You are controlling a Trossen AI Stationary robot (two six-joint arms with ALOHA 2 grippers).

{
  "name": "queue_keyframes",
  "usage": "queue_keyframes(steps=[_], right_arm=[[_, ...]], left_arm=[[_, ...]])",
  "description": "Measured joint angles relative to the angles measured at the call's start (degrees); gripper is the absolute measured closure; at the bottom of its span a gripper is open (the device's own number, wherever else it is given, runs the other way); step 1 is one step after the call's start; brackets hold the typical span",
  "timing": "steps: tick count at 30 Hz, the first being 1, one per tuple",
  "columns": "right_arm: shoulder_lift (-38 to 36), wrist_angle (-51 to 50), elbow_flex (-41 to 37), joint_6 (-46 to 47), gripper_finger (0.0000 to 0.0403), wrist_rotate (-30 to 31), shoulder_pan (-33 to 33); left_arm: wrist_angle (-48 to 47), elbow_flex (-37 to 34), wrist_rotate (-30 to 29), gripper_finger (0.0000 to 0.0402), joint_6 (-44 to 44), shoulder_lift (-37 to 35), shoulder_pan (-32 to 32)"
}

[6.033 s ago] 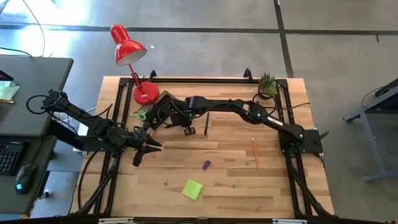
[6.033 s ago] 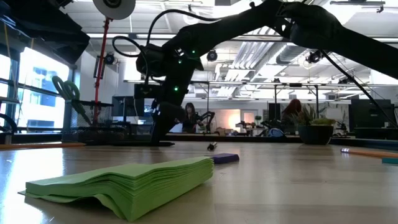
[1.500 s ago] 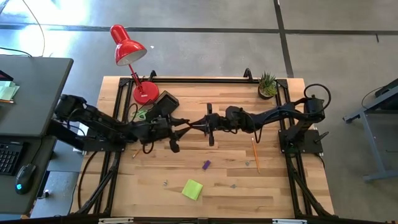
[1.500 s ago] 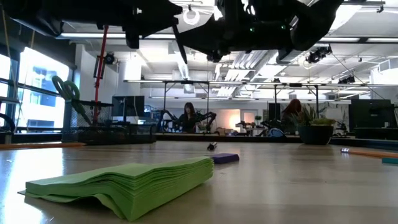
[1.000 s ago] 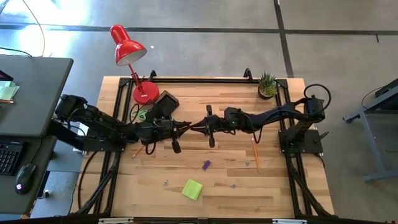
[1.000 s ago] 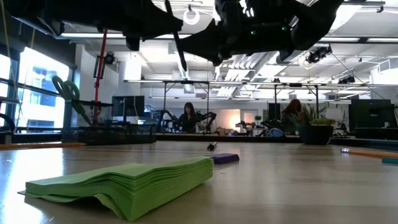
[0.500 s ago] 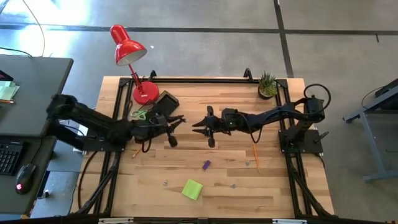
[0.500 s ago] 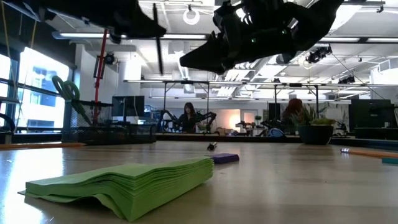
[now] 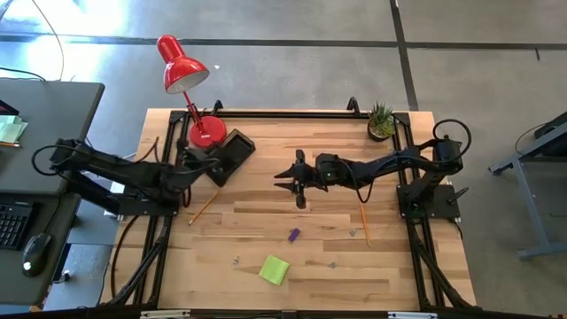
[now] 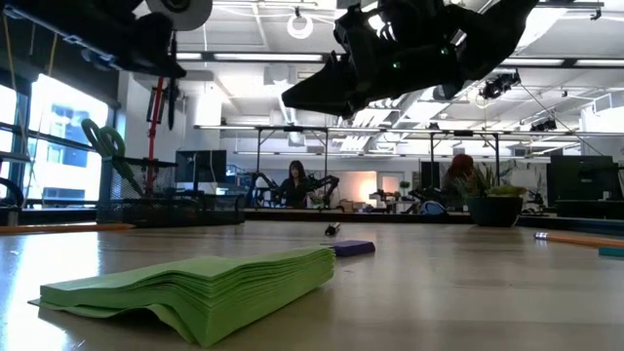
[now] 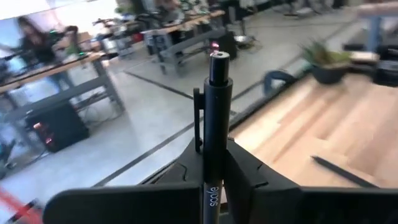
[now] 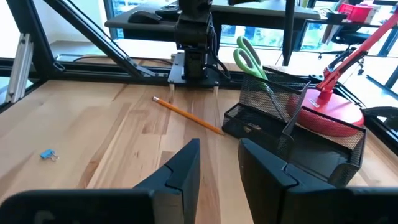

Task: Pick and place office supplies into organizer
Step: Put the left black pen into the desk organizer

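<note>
My left gripper (image 9: pixel 195 161) is above the black mesh organizer (image 9: pixel 229 152), shut on a dark pen (image 11: pixel 214 118). The green-handled scissors (image 12: pixel 249 56) stand in the organizer (image 12: pixel 292 134). My right gripper (image 9: pixel 285 175) is open above the table's middle, holding nothing. One orange pencil (image 9: pixel 204 208) lies near the organizer, a second (image 9: pixel 362 219) on the right. A dark pen (image 11: pixel 336 171) lies on the wood. The lime-green sticky-note pad (image 9: pixel 274 269) and purple piece (image 9: pixel 293 235) rest nearer the front. My left gripper pinches the pen's barrel (image 11: pixel 212 180) between its two fingers (image 11: pixel 249 171), which lie level and across it. The clicker end with the clip (image 11: pixel 217 62) stands up past the fingers. The pen (image 10: pixel 172 102) is upright and clear of the table.
The red desk lamp's base (image 9: pixel 207 131) sits just behind the organizer, and a small potted plant (image 9: pixel 381 120) stands at the far right corner. Tiny clips (image 9: pixel 236 260) lie near the pad, and a blue one (image 12: pixel 46 154) farther off. Black rails (image 9: pixel 292 113) frame the table.
My left gripper has drawn away from my right gripper, moving from the table's middle toward its left edge to a place above the organizer. It has carried the pen along, still upright. My right gripper has stayed over the middle.
</note>
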Motion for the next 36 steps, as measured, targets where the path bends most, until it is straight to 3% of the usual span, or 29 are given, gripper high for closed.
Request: queue_keyframes(steps=[5,9,14,23,31,36], right_arm=[[0.00,0.04,0.00,0.00,0.0300,0.04,0.00],[0.00,0.04,0.00,0.28,0.0300,0.04,0.00],[-0.02,0.04,0.00,0.44,0.0300,0.05,0.00],[-0.04,0.04,0.00,0.44,0.0300,0.07,0.00],[-0.04,-0.12,0.00,0.45,0.0299,0.07,0.00],[-0.04,-0.17,0.00,0.44,0.0299,0.09,0.00]], left_arm=[[-0.68,-3.57,-4.50,0.0370,-3.38,-6.13,0.02],[-0.73,-6.49,-8.61,0.0381,-7.28,-8.35,2.12],[-0.71,-8.29,-1.17,0.0394,-9.87,-8.88,8.97],[-1.30,-8.52,12.52,0.0345,-11.87,-8.27,19.17],[-3.44,-8.52,15.48,0.0350,-12.34,-8.27,20.63],[-2.98,-8.52,16.18,0.0330,-12.72,-8.27,20.61]])
